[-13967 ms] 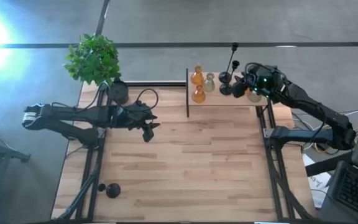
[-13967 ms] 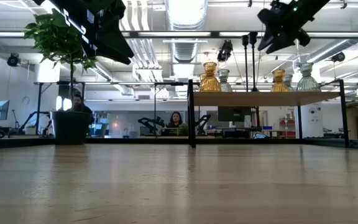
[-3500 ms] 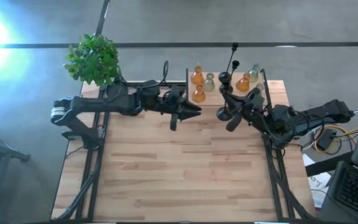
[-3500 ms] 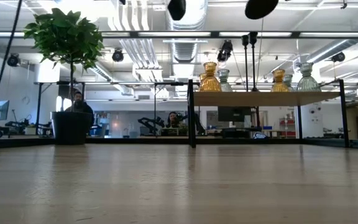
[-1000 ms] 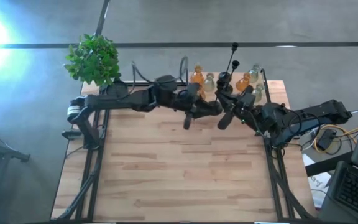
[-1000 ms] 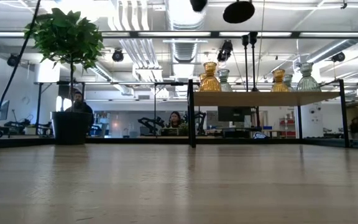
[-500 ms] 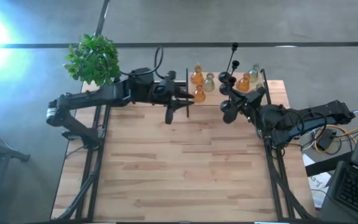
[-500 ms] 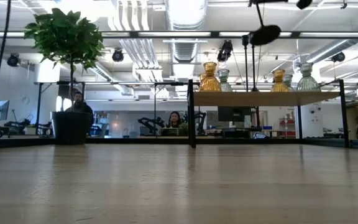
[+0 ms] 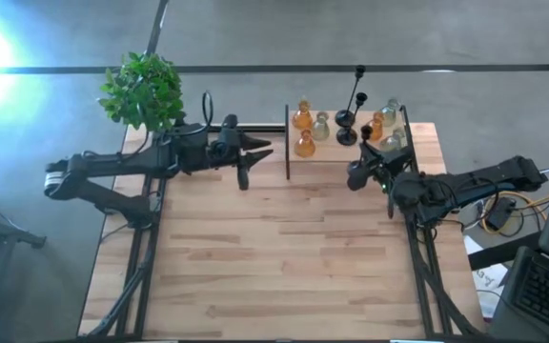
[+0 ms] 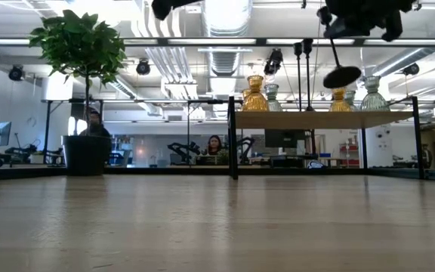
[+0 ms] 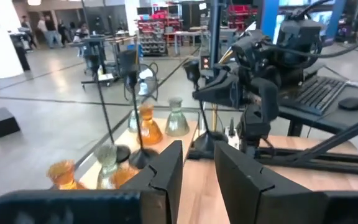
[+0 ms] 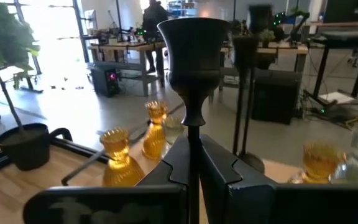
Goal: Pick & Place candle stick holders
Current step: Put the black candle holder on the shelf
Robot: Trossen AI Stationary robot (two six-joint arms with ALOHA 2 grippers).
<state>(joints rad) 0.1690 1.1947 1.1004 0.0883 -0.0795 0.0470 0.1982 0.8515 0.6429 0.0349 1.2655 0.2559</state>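
Note:
My right gripper (image 9: 362,171) is shut on a black candle stick holder (image 12: 191,50) with a cup, a thin stem and a round base (image 10: 342,77). It hangs in front of the raised shelf (image 10: 323,119) at the table's far right. On the shelf stand amber holders (image 9: 304,145), pale clear ones (image 9: 321,126) and two tall black ones (image 9: 347,119). My left gripper (image 9: 254,154) hovers level, left of the shelf, open with nothing between its fingers (image 11: 166,168). My right gripper pinches the black holder's thin stem (image 12: 191,134) between its two fingers, below the cup. The fingers come at it level and lie across the stem. The holder is lifted clear and roughly upright, with its cup above the fingers and its round base below them.
A potted green plant (image 9: 144,90) stands at the table's far left corner. A dark upright post (image 9: 287,143) bounds the shelf's left end. The wooden tabletop (image 9: 284,257) spreads out toward the near edge. People sit in the room beyond the table.
My left gripper has drawn back from beside the right gripper toward the table's left edge, still open. My right gripper has sunk with the black holder, bringing its base down close to shelf height, and has turned somewhat.

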